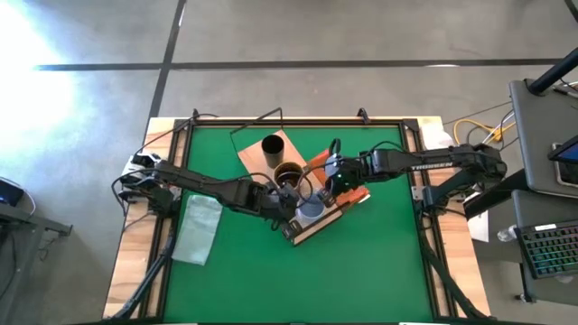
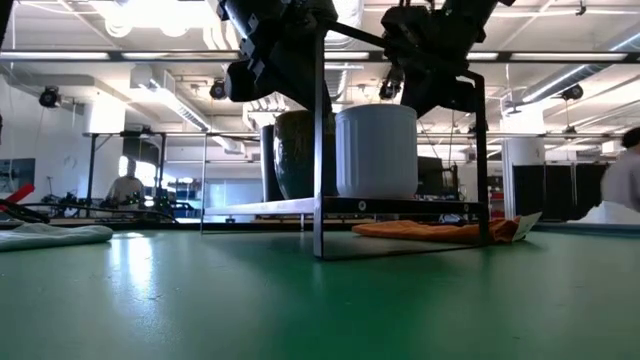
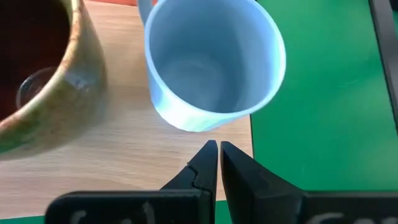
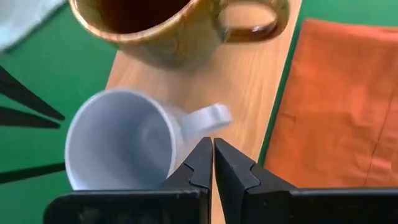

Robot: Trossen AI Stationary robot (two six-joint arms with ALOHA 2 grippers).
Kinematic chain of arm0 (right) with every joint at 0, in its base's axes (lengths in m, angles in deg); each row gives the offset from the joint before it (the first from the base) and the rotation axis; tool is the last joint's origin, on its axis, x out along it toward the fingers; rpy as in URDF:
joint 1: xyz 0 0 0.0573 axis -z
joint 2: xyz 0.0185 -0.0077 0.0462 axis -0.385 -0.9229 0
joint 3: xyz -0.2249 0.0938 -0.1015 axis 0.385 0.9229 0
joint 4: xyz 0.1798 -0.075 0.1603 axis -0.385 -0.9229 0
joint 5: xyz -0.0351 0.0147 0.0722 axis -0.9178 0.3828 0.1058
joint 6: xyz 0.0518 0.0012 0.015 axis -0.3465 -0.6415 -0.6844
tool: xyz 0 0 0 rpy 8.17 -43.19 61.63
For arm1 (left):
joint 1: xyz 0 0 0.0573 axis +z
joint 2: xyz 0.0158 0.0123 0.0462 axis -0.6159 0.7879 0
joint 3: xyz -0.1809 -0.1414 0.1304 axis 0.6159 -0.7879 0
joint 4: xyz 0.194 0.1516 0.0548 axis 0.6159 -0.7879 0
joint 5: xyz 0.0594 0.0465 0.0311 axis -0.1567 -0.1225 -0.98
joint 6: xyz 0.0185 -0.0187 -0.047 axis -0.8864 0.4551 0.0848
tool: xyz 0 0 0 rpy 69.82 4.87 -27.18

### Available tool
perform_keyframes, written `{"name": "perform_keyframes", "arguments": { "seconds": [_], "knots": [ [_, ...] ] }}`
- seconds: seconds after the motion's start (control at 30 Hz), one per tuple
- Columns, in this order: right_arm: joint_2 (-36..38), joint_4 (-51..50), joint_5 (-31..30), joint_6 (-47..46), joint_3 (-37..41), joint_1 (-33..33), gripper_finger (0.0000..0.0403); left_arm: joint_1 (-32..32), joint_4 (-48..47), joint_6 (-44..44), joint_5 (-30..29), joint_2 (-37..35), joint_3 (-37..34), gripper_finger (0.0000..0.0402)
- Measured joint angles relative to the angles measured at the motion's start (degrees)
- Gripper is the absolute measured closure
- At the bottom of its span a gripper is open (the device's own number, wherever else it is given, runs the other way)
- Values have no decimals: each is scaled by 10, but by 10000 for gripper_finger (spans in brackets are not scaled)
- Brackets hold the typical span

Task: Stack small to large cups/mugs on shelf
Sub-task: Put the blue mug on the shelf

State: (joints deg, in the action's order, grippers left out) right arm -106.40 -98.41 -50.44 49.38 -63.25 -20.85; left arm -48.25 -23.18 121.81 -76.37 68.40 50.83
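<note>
Three vessels stand upright in a row on the light-wood shelf board (image 1: pixel 251 152): a black cup (image 1: pixel 273 146) at the far end, a brown mug (image 1: pixel 289 173) in the middle and a pale blue-grey cup (image 1: pixel 310 210) at the near end. My left gripper (image 3: pixel 217 152) is shut and empty, just left of the pale cup (image 3: pixel 211 62). My right gripper (image 4: pixel 212 149) is shut and empty, above and right of the pale cup, by its handle (image 4: pixel 208 116). In the low view both grippers hang above the cups' rims (image 2: pixel 376 108).
An orange cloth (image 1: pixel 350 194) lies partly under the shelf's right side and also shows in the right wrist view (image 4: pixel 336 99). A pale folded cloth (image 1: pixel 199 227) lies at the left on the green mat. The shelf's black wire frame (image 2: pixel 318 150) rises at its near end.
</note>
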Motion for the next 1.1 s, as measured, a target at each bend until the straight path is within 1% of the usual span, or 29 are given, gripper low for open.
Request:
{"name": "perform_keyframes", "arguments": {
  "seconds": [0.3, 0.47, 0.77, 1.1],
  "knots": [
    [-42, 17, 44, 4, 0, 0, 394, 1, 0, -3, -22, 1, 0, 396],
    [-43, 18, 82, 4, 0, 0, 394, 3, 5, -19, -27, 1, -1, 396],
    [-32, -38, 129, 4, 0, -6, 394, 11, 26, -40, -39, 1, -1, 396],
    [-20, -49, 127, 13, 0, -12, 394, 4, 6, -42, -38, -2, -1, 396]
  ]
}}
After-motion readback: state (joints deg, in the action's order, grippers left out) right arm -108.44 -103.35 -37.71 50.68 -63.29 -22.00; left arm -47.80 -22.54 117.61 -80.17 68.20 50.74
